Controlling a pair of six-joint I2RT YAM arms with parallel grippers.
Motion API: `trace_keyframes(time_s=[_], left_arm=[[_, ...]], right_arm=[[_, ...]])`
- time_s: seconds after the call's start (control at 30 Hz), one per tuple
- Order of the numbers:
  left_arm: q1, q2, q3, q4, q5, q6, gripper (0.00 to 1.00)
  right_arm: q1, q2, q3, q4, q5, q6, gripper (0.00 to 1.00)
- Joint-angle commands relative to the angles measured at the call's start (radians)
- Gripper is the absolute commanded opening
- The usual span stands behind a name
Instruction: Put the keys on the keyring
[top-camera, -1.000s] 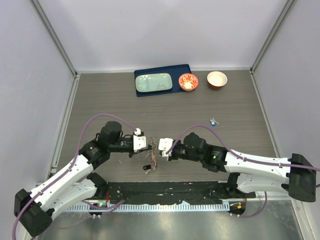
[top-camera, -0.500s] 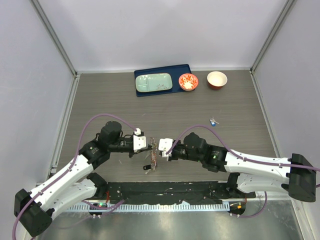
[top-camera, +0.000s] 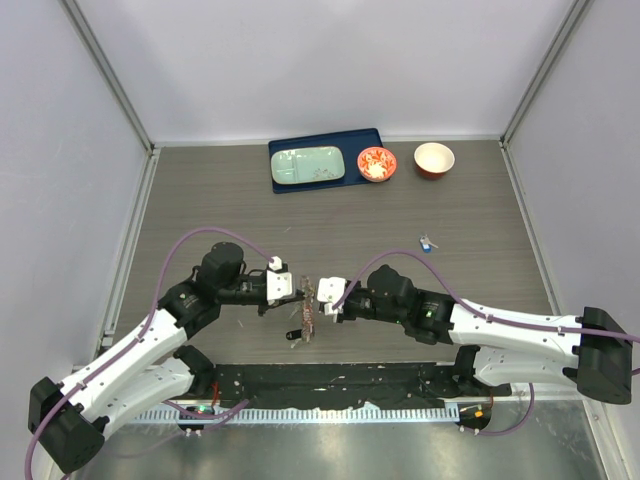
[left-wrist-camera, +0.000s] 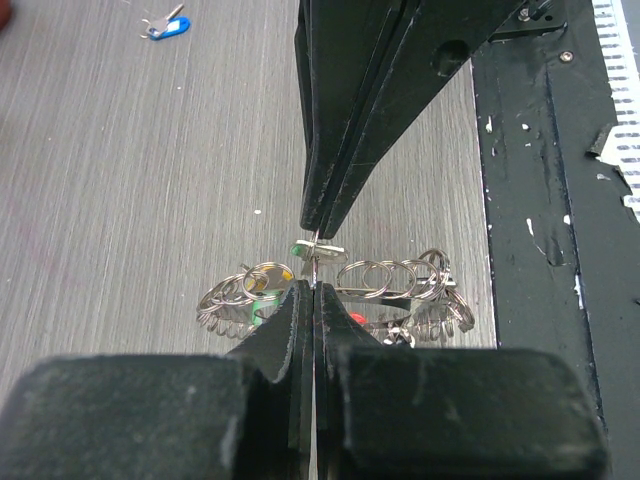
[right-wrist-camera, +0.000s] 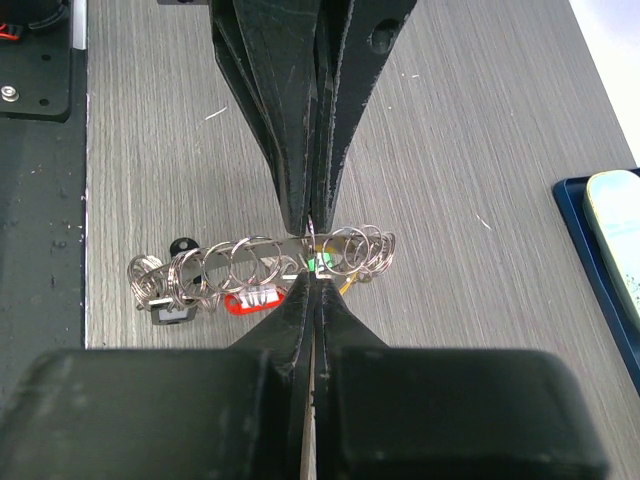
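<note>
The keyring hangs on edge between my two grippers near the table's front, its rim strung with several small split rings and keys. It crosses the left wrist view as a thin bar and the right wrist view likewise. My left gripper is shut at its rim. My right gripper is shut tip to tip against it, beside a green-headed key. A thin metal sliver joins both tips. A red-headed key dangles below. One blue-headed key lies apart on the table.
A navy tray with a pale green plate stands at the back. A patterned red bowl and a second red-and-white bowl sit beside it. A black mounting strip runs along the near edge.
</note>
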Motion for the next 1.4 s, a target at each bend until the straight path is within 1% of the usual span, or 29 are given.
trace_keyframes(time_s=[0.0, 0.1, 0.3, 0.5, 1.37], left_arm=[[0.005, 0.001, 0.011, 0.091, 0.038, -0.016, 0.00], [0.005, 0.004, 0.011, 0.091, 0.037, -0.017, 0.00], [0.007, -0.008, 0.006, 0.089, 0.025, -0.014, 0.00], [0.007, -0.005, 0.006, 0.092, 0.025, -0.016, 0.00], [0.009, 0.000, 0.006, 0.094, 0.034, -0.018, 0.00]], right_arm=[[0.004, -0.013, 0.012, 0.052, -0.028, 0.003, 0.01], [0.002, -0.018, 0.011, 0.047, -0.022, 0.003, 0.01], [0.004, -0.027, 0.008, 0.017, 0.040, 0.003, 0.01], [0.004, -0.047, -0.001, 0.011, 0.046, 0.012, 0.01], [0.004, -0.038, 0.000, 0.034, -0.003, 0.017, 0.01]])
